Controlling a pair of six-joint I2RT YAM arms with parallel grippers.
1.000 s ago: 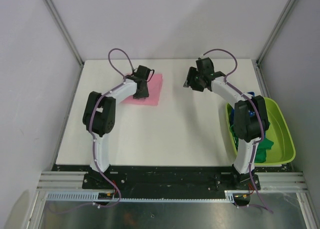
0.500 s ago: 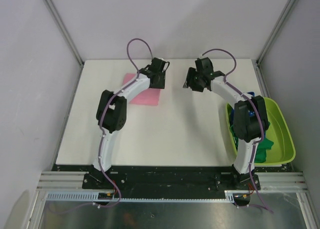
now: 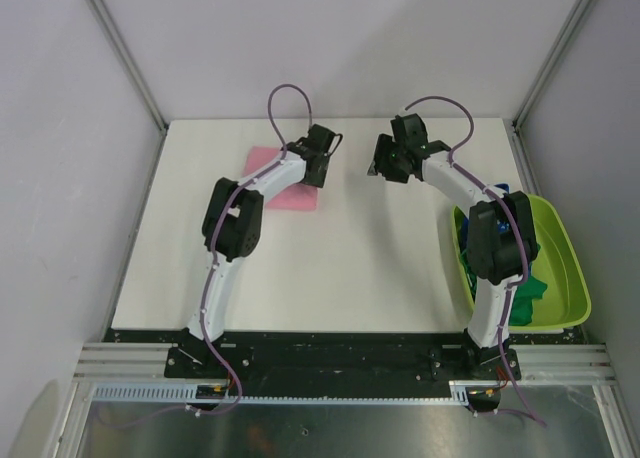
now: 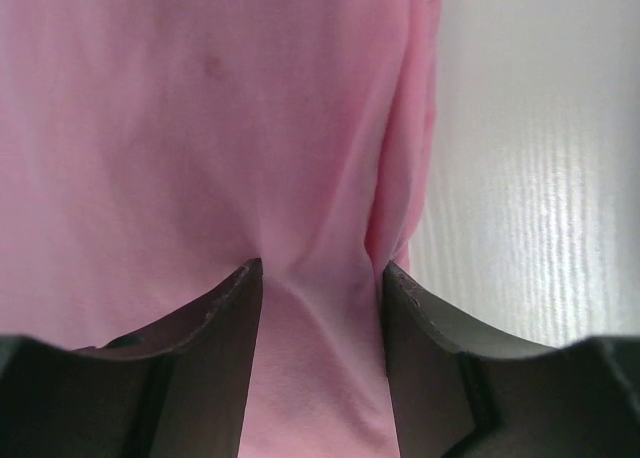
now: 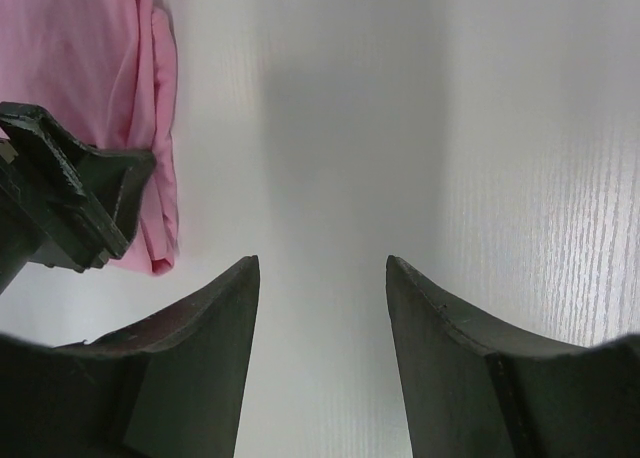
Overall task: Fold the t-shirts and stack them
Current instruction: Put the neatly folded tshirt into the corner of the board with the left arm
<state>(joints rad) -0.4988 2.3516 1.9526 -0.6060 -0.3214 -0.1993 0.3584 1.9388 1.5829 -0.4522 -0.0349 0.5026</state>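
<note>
A folded light pink t-shirt (image 3: pixel 290 195) lies flat at the back left of the white table (image 3: pixel 340 268). My left gripper (image 3: pixel 314 170) is down on its right edge. In the left wrist view the jaws (image 4: pixel 318 268) stand apart, pressed onto the pink fabric (image 4: pixel 200 98), which wrinkles between the fingertips. My right gripper (image 3: pixel 381 164) is open and empty above bare table to the right of the shirt; its wrist view (image 5: pixel 322 263) shows the shirt's edge (image 5: pixel 90 68) and the left gripper (image 5: pixel 70 198). A dark green shirt (image 3: pixel 534 284) and a blue one (image 3: pixel 499 190) lie in the tub.
The lime-green plastic tub (image 3: pixel 572 263) stands at the table's right edge, beside the right arm's base. Grey walls and metal frame posts enclose the table at the back and on both sides.
My left arm has swung right, carrying its gripper from the shirt's middle to its right edge. The shirt shows more on the left. The right arm has not moved.
</note>
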